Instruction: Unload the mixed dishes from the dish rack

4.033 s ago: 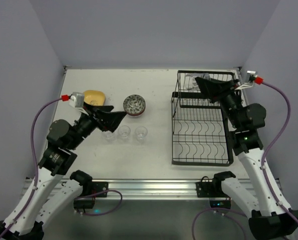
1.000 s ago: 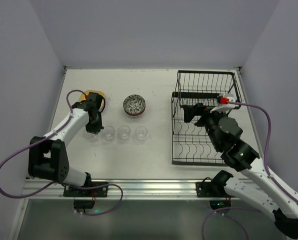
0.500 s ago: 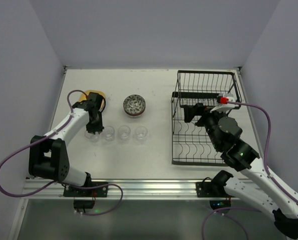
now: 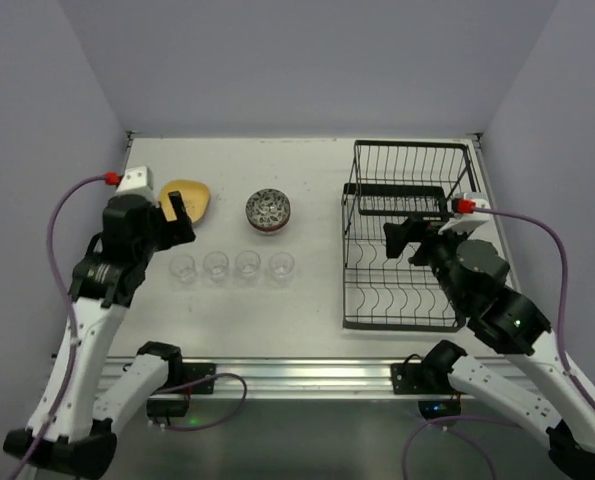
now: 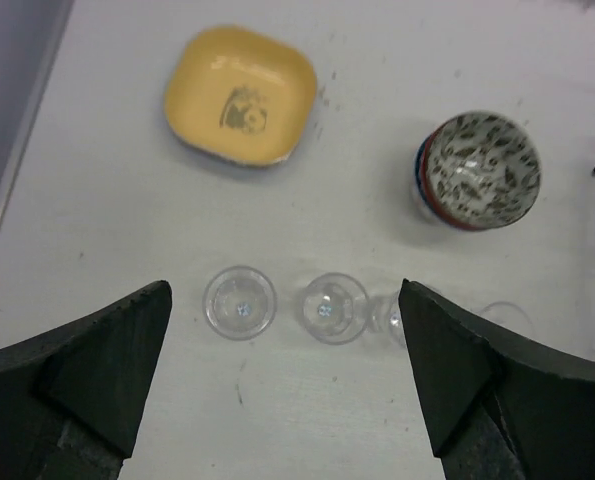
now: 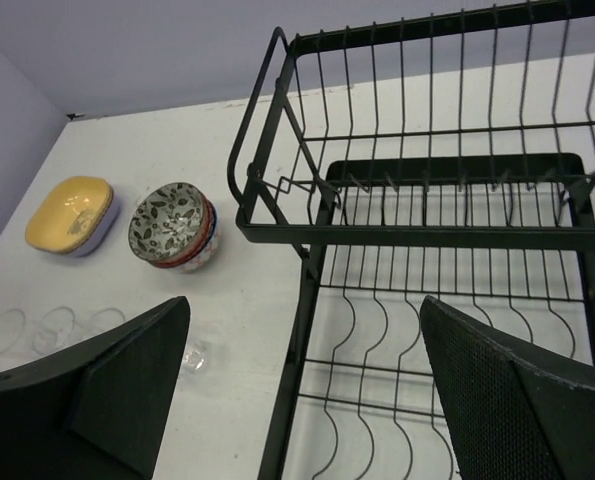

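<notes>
The dish rack (image 4: 397,324) fills the right half of the top view, its raised upper shelf toward the upper edge and its curved slot wires below. All the dishes in view stand on the white table (image 4: 317,300) to its left. The left arm climbs from the lower left corner of that view, bent at the elbow. Its wrist is lifted above the table, and the left gripper (image 4: 180,222) points mostly sideways, to the right, between the yellow plate (image 4: 187,200) and the left end of the row of glasses (image 4: 231,265). Its fingers are spread wide and hold nothing, framing the two leftmost glasses in the left wrist view. The right arm rises from the lower right corner and leans up and left. The right gripper (image 4: 407,240) hovers over the middle of the rack, its fingers also wide apart and gripping nothing. The four glasses stand upright in a line at centre left. Above them, the plate lies at the upper left, with a pale lavender edge showing beneath it in the right wrist view. Just right of the plate sits a stack of patterned bowls (image 4: 268,209), red and blue rims showing under the top one.
</notes>
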Controlling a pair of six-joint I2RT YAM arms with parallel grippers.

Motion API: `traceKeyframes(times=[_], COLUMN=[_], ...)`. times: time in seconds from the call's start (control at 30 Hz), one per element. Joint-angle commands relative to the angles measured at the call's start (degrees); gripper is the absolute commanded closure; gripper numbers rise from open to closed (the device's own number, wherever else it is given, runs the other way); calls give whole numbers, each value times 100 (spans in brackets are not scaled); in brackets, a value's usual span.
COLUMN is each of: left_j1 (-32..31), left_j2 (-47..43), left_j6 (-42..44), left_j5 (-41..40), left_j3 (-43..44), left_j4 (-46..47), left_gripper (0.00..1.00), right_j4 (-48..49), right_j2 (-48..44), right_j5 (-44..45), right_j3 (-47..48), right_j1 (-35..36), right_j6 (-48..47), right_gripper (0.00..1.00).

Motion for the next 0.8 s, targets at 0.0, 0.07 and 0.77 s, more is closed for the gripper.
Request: traceKeyframes(times=[0.0, 0.07, 0.77], left_j1=[26, 26, -18], left_j2=[-1087, -1658, -3400], left_j6=[184, 192, 685], left_j5=[-424, -697, -451], left_j3=[141, 167, 247], left_j4=[269, 234, -741], left_gripper=[0, 0, 0], right_j4=[-1198, -1682, -2984], right_j2=[-418, -568, -1931], right_j5=[334, 449, 845], right_j3=[529, 679, 952], right_j1=[-16, -16, -16], right_j6=[102, 190, -187], right_gripper=[1, 1, 1])
